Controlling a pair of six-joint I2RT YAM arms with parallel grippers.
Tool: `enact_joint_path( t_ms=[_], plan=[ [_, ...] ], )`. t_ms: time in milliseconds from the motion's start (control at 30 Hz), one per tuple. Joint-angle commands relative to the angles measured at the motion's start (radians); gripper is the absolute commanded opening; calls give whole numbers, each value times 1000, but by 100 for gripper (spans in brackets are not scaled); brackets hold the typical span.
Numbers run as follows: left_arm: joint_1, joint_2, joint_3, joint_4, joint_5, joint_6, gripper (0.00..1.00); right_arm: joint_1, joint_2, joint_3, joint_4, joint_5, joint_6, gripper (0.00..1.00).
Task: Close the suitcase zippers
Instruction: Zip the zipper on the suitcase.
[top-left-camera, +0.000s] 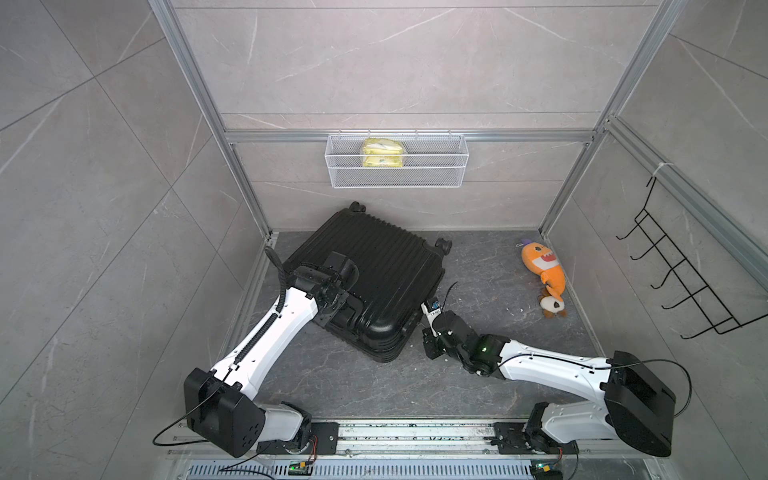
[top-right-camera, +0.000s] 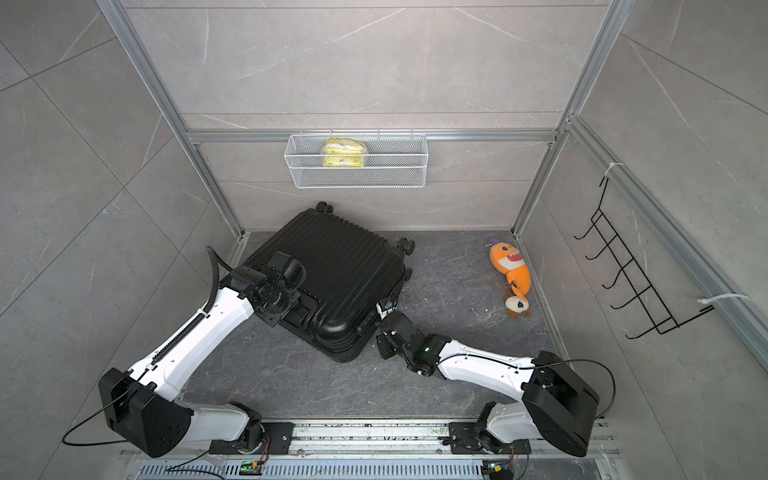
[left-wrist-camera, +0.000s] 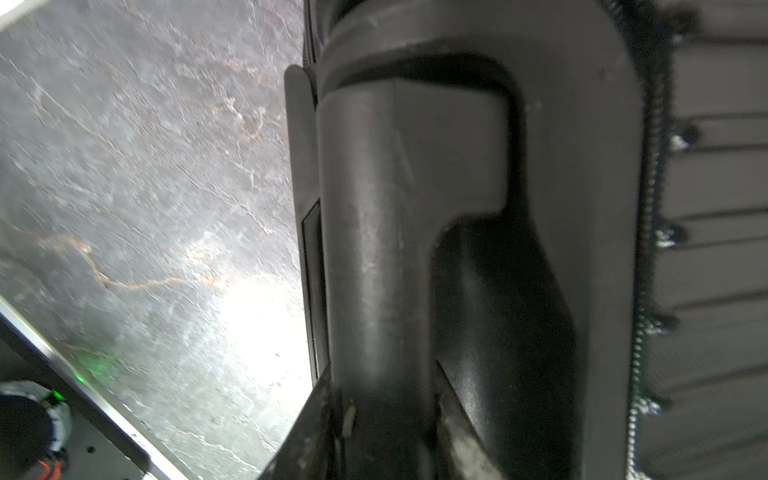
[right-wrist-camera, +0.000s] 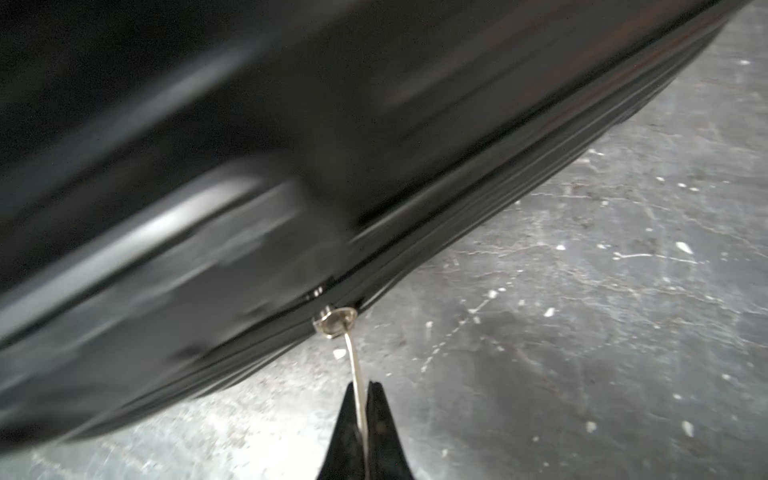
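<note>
The suitcase (top-left-camera: 374, 266) is lying flat, back-left on the dark floor (top-left-camera: 374, 386), its glossy shell looking rigid and slick (nothing to pinch). The right gripper (right-wrist-camera: 365, 399) is pinching the thin metal zipper pull (right-wrist-camera: 334, 322), and the left gripper (left-wrist-camera: 392, 409) seems to be clamping the stiff handle (left-wrist-camera: 374, 208).

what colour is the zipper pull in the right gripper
The zipper pull is shiny silver; the right wrist view shows it best.

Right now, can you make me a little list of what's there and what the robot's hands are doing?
suitcase: black, lying flat on the floor
left gripper: closed round the suitcase handle
right gripper: shut on the silver zipper pull
toy: orange plush, on the floor, apart from the suitcase
basket: white wire, hung at the back, yellow packet inside
</note>
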Motion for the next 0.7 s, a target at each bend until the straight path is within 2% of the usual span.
enact_joint_path(
  t_ms=[0,167,333,667],
  plan=[
    [28,-83,8,-138,-306,248,19,-91,7,-14,-62,99,17,0],
    [28,-73,-2,-120,-315,298,18,-127,38,2,-50,63,-4,0],
    [28,-52,-4,-121,-306,296,15,-135,56,12,-48,49,-5,0],
    [28,-63,-26,-71,-281,346,14,-165,64,17,-45,27,-13,0]
  ],
)
